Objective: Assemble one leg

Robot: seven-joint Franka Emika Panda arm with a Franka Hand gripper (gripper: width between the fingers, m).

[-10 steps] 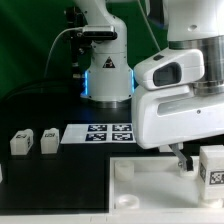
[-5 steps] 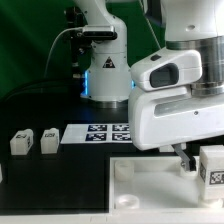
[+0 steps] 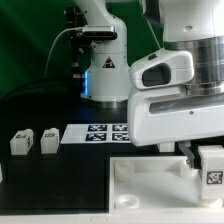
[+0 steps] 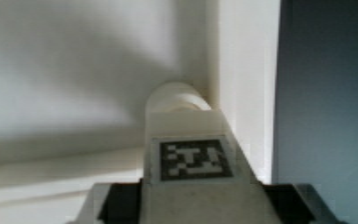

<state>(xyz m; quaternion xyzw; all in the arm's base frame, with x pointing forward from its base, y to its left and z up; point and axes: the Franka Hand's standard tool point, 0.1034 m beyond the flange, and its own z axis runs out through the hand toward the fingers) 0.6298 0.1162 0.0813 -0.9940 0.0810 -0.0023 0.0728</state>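
My gripper (image 3: 205,158) is shut on a leg (image 3: 212,168), a small white block with a square tag, at the exterior view's right edge. It holds the leg over the right part of the large white panel (image 3: 150,185). In the wrist view the leg (image 4: 194,130) sits between my dark pads (image 4: 126,205), and its rounded end points at the panel's inner corner (image 4: 87,90). I cannot tell whether the leg touches the panel. Two more legs (image 3: 20,142) (image 3: 48,138) stand on the black table at the left.
The marker board (image 3: 100,132) lies behind the panel, in front of the arm's base (image 3: 105,75). The panel has round corner sockets (image 3: 122,168) on its left side. The dark table (image 4: 336,80) shows beside the panel's rim in the wrist view.
My hand has shifted a little to the exterior view's left, and the held leg sits as high as before. The two legs at the left have not moved.
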